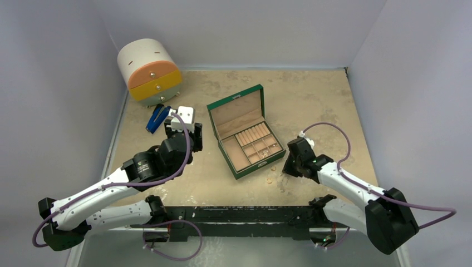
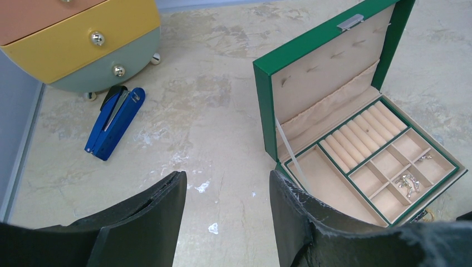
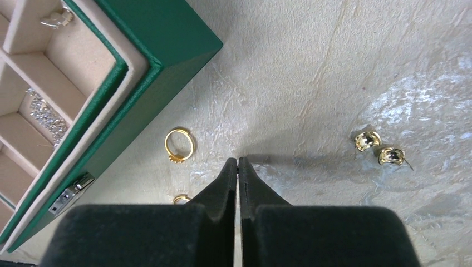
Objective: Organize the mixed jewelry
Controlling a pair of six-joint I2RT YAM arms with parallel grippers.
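Down by the front corner of the open green jewelry box [image 3: 167, 39], the right gripper [image 3: 238, 162] touches its tips to the marbled tabletop [image 3: 334, 67]. Its fingers are pressed flat together, with nothing visible between them. It sits between two loose lots of jewelry, a spot from which either could plausibly be reached next.

Just beside the box wall lies a gold ring [image 3: 179, 145], flat on the table with its hole facing up and its small setting turned toward the gripper. Being round, it has no real long axis. On the other side, apart from the tips, a pair of gold earrings [image 3: 379, 148] lies touching. Their shared line runs roughly across the wrist view, and a thin post juts from the outer one, away from the box. A further gold piece [image 3: 180, 198] peeks out beside the finger, too hidden to identify.

Silver pieces [image 2: 408, 183] lie in the box's small compartments.

Across the table, the left gripper [image 2: 228, 192] hovers part-way open and empty, apparently parked clear of the work. It is left of the box, near a blue-handled tool [image 2: 116, 121] and a round drawer chest [image 1: 149, 71].
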